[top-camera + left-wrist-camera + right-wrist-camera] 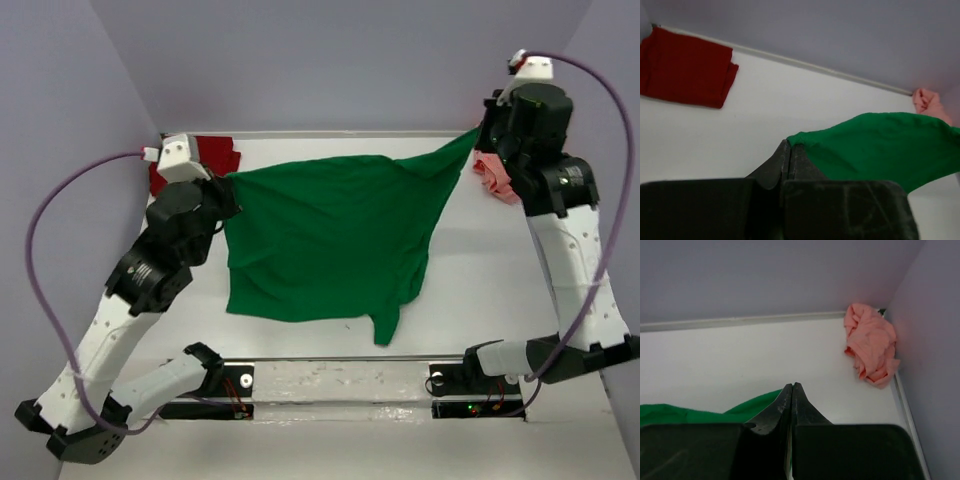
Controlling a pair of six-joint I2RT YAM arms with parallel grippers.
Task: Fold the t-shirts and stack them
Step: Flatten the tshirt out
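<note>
A bright green t-shirt (330, 235) hangs stretched between both arms above the table, its lower edge drooping toward the near side. My left gripper (228, 185) is shut on its left corner; in the left wrist view the green t-shirt (880, 145) comes out at the fingertips of the left gripper (790, 145). My right gripper (482, 135) is shut on the far right corner, with the green t-shirt (715, 412) trailing left of the right gripper (792, 387). A folded dark red t-shirt (215, 155) (687, 67) lies at the far left. A crumpled salmon pink t-shirt (492, 178) (871, 345) sits in the far right corner.
Lilac walls (330, 60) close in the white table (480, 300) at the back and on both sides. The arm bases (345, 385) stand along the near edge. A purple cable (45, 250) loops beside the left arm.
</note>
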